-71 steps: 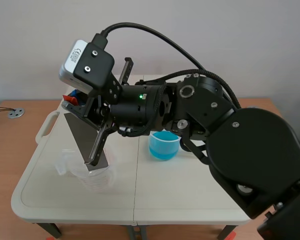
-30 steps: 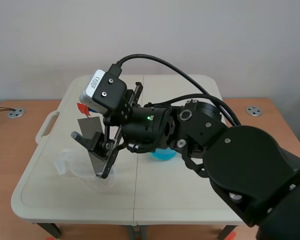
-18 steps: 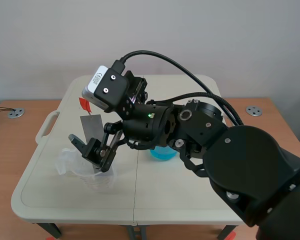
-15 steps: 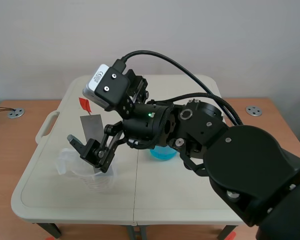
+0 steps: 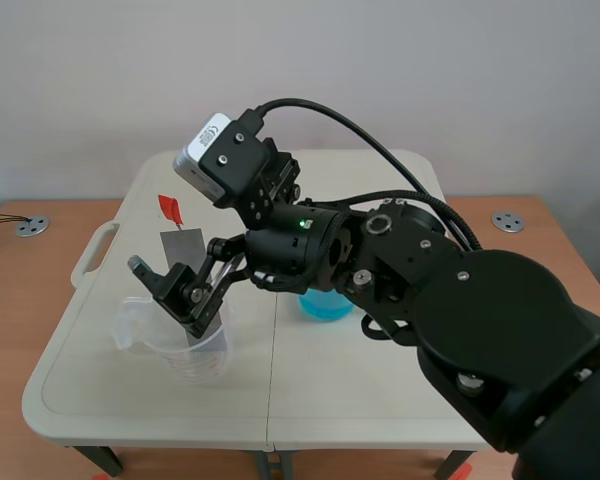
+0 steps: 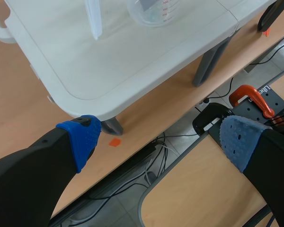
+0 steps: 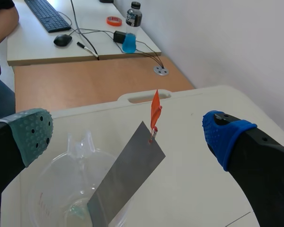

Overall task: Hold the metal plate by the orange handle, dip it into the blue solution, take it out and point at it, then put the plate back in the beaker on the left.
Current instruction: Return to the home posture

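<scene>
Shows the metal plate (image 5: 183, 250) standing tilted in the clear beaker (image 5: 195, 360) on the left side of the tabletop (image 5: 380, 390), its lower end inside and the orange handle (image 5: 168, 208) sticking up from its top edge, free of any grip. Finds the right jaws spread wide on either side of the plate, just above the beaker's rim, clear of both plate and handle, the arm stretched across from the right. Puts the cup of blue solution (image 5: 325, 306) near the tabletop's middle, partly hidden behind that arm. Catches the left jaws likewise wide open, holding nothing, off the tabletop's edge above the floor
</scene>
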Controlling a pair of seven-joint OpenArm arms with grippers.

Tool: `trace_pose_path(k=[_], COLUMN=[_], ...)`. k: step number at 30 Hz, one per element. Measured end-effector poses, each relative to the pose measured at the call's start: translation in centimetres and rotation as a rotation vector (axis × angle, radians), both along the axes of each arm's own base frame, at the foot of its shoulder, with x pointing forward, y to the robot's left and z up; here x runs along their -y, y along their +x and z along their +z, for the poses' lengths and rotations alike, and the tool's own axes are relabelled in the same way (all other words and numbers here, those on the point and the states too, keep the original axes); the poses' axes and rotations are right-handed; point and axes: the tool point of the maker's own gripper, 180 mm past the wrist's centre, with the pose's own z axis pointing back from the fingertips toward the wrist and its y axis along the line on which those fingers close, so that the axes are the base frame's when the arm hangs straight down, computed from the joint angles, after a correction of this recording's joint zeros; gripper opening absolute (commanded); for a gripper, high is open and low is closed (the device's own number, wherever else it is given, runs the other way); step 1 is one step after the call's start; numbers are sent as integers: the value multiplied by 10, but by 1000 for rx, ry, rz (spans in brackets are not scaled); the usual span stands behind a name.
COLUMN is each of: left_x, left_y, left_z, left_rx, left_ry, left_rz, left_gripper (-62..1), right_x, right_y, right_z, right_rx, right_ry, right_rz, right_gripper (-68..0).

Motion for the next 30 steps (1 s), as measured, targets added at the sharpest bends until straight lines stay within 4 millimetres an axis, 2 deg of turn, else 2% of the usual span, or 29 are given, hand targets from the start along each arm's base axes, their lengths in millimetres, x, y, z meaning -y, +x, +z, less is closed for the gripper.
trace_pose_path(k=[3,7,11,14,19,24,30], left_x=[1,2,3,7,32,57,73], left_y=[1,11,38,57,76,81,91], left_z=[1,8,21,34,65,92,115], left_rx=[6,52,138,204,301,365,432], left_ry=[-5,-22,-26,-29,-57,-78,-85], left_rz=[0,-2,-5,-15,-74,-136,-168], left_gripper=[-67,-67,-67,-67,-67,-67,-67], right_x=[4,15,32,52,84,109,145], right_y=[1,3,7,11,11,1,-8], right_z=[6,7,26,38,44,45,42], right_rx=[-19,-30,-15,13,17,-5,-51], right_ry=[37,-2,28,30,8,8,-5], right_rz=[-8,-19,-51,-90,-147,-171,-230], right_gripper=[-11,-11,-12,-12,-12,-12,-12])
